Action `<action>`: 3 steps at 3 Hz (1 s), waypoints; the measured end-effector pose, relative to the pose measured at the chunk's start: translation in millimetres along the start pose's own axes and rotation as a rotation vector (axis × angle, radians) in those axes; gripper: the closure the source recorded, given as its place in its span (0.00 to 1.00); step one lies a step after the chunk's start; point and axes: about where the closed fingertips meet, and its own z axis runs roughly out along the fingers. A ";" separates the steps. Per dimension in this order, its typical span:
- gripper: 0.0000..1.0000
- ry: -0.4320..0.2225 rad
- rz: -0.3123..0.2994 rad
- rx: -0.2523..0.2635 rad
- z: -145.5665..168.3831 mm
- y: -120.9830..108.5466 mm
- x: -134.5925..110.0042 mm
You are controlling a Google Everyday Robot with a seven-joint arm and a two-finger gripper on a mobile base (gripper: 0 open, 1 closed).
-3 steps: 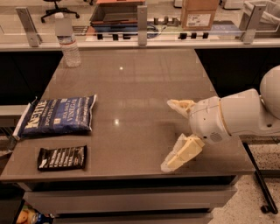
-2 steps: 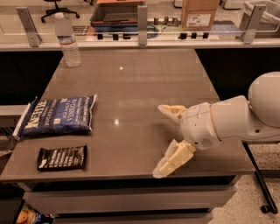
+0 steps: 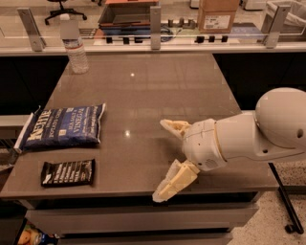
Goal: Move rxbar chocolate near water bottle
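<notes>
The rxbar chocolate point(image 3: 67, 172) is a flat black wrapper with white text, lying near the table's front left corner. The water bottle point(image 3: 75, 45) is a clear ribbed bottle with a white cap, standing upright at the far left corner. My gripper point(image 3: 161, 160) hangs over the table's front edge, right of the middle, well to the right of the bar. Its two cream fingers point(image 3: 173, 180) are spread wide apart and hold nothing.
A blue Kettle chip bag point(image 3: 63, 126) lies on the left side, just behind the bar. The brown table point(image 3: 143, 91) ends close in front of the bar. A glass rail with metal posts point(image 3: 154, 21) runs behind the table. A cardboard box point(image 3: 217, 14) stands beyond it.
My gripper and arm have moved left, toward the bar, staying open. The bar, the chip bag and the bottle have not moved.
</notes>
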 end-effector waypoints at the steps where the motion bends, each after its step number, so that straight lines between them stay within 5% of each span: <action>1: 0.00 -0.035 -0.012 -0.018 14.2 -2.1 -7.8; 3: 0.00 -0.121 -0.035 -0.063 45.0 3.9 -28.8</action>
